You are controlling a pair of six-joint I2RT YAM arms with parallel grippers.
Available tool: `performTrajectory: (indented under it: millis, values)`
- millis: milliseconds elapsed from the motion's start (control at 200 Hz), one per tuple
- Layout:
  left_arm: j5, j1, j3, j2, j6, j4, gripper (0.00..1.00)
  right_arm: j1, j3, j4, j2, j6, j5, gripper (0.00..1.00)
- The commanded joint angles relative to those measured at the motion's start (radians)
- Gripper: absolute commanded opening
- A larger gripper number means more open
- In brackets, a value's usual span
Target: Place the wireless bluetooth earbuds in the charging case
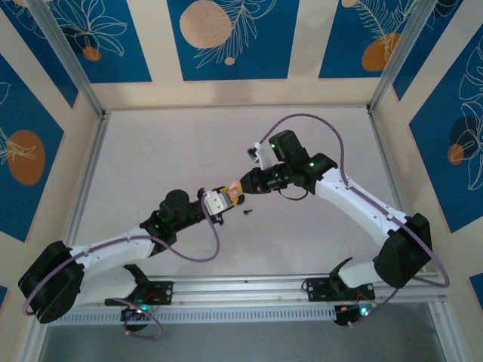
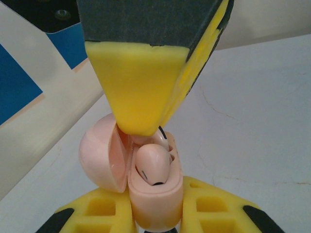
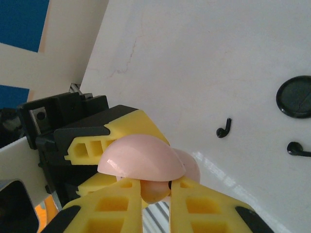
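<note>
One earbud (image 3: 223,127) lies bare on the desk (image 3: 218,48), off to the side of the right fingers (image 3: 116,208) and not touched by them. The other earbud (image 3: 297,149) lies farther out the same way. Both are small, black and loose, outside either grip.

The left fingers (image 2: 102,208) are clamped on the body of a pink charging case (image 2: 155,204), one on each side, and hold it up off the desk. Its lid (image 2: 99,155) is swung open to one side. A rounded pink piece (image 2: 153,165) sits in the case's well.

The right fingers are drawn close together. Seen from the left wrist, they come down as one yellow wedge whose tip reaches into the open case just above that pink piece. I cannot tell whether anything is pinched between them. From the right wrist, the domed lid lies across their tips, with the left fingers just behind it.

Farther out, a round black disc (image 3: 295,96) lies flat on the desk just beyond the other earbud. From above, both arms meet over the middle of the desk. A small black speck (image 1: 247,213) lies just on the arm-base side of the joined fingers, too small to tell which piece it is.
</note>
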State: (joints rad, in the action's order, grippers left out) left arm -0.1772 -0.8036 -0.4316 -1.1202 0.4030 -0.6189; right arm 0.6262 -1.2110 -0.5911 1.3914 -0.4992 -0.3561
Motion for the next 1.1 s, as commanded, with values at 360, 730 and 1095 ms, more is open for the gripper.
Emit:
performTrajectory:
  millis: [360,730,1095]
  values:
    - [-0.022,-0.010,-0.004,0.027,0.033,-0.031,0.20,-0.028,0.058,0.058,-0.084,-0.176,0.006,0.30]
    - [-0.026,-0.011,0.001,0.024,0.024,-0.038,0.20,-0.032,0.035,0.039,-0.167,-0.080,-0.019,0.32]
    - [-0.036,-0.010,-0.004,0.025,0.018,-0.035,0.20,-0.028,0.007,0.050,-0.073,-0.040,-0.079,0.20]
